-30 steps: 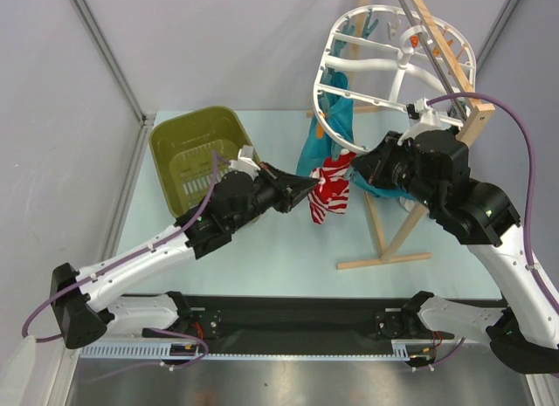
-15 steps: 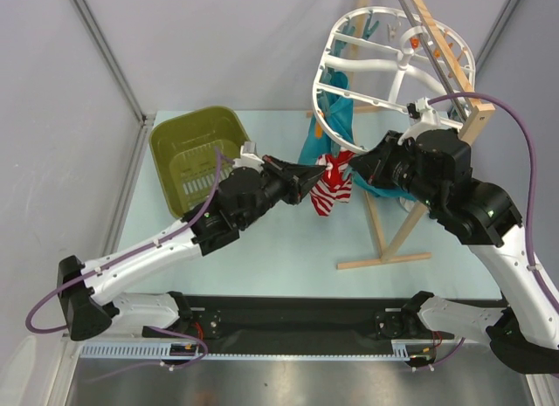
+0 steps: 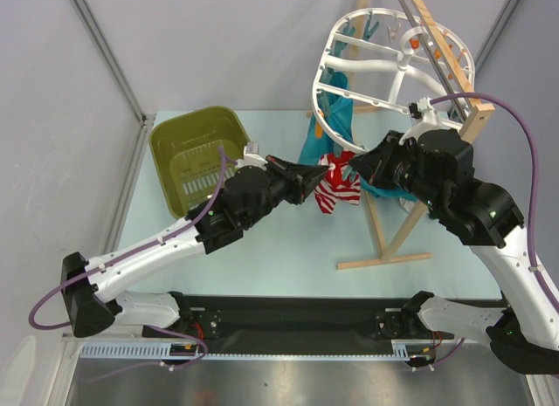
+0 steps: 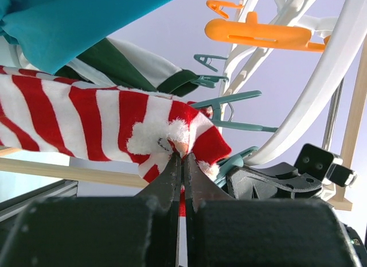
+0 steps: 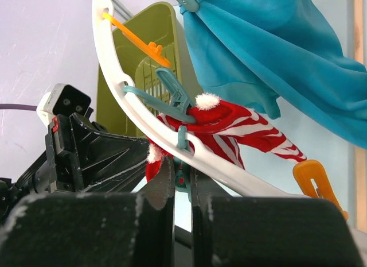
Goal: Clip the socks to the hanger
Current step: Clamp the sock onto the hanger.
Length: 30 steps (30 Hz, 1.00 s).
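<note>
A red-and-white striped sock (image 3: 336, 186) hangs at the lower rim of the white oval hanger (image 3: 349, 44). My left gripper (image 3: 318, 176) is shut on the sock's edge (image 4: 172, 135) and holds it up by the rim. My right gripper (image 3: 362, 168) is shut on a teal clip (image 5: 184, 178) that hangs from the rim (image 5: 229, 163), with the sock (image 5: 241, 129) just behind it. Another teal clip (image 5: 172, 95) lies against the sock's pompom. Teal cloths (image 5: 275, 54) hang from the hanger above the sock.
An olive-green basket (image 3: 196, 153) stands at the back left. The wooden stand (image 3: 410, 223) carries the hanger on the right, its foot on the table. Orange clips (image 4: 258, 33) hang on the rim, and a dark green cloth (image 4: 132, 63) hangs above the sock.
My left gripper has carried the sock's edge up and to the right, toward the hanger rim. The sock now hangs bunched higher. The right arm has hardly moved.
</note>
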Each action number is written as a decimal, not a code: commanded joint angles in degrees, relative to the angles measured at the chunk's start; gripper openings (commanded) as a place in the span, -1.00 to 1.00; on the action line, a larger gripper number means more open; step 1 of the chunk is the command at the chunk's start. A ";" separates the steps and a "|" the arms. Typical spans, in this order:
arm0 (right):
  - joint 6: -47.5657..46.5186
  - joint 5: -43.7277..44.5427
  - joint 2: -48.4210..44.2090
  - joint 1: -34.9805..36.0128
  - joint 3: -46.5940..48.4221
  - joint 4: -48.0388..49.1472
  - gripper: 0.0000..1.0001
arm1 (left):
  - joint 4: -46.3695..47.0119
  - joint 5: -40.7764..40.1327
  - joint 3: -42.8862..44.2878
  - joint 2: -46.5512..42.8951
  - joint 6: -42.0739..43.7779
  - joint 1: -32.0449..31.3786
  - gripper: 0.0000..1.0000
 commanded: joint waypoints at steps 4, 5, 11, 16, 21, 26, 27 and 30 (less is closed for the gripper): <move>0.82 -1.57 -1.01 0.04 2.15 0.80 -1.00 | -1.44 -2.64 1.81 0.21 -1.08 -0.54 -1.00; 0.82 -1.83 -0.92 0.04 2.23 0.80 -1.00 | -1.00 -2.64 1.54 -0.05 -1.26 -0.45 -0.99; 0.91 -2.10 -0.57 0.04 1.97 1.24 -1.00 | 1.81 -1.85 1.28 0.91 -1.87 -0.45 -1.00; 0.91 -2.10 -0.48 0.04 1.71 1.42 -1.00 | 2.16 0.44 3.12 3.20 -2.22 -0.54 -1.00; 1.00 -1.92 -0.57 0.04 1.18 1.42 -1.00 | 4.00 0.70 3.56 3.55 -2.31 -0.62 -1.00; 0.82 -1.57 -1.01 0.04 0.21 1.33 -1.00 | 5.59 1.32 3.21 2.85 -2.14 -0.62 -1.00; 0.82 -1.57 -1.01 0.04 0.30 1.33 -1.00 | 5.77 1.23 2.95 2.67 -2.14 -0.62 -1.00; 0.82 -1.48 -0.92 0.04 0.30 1.42 -1.00 | 5.86 1.23 2.77 1.97 -2.14 -0.71 -1.00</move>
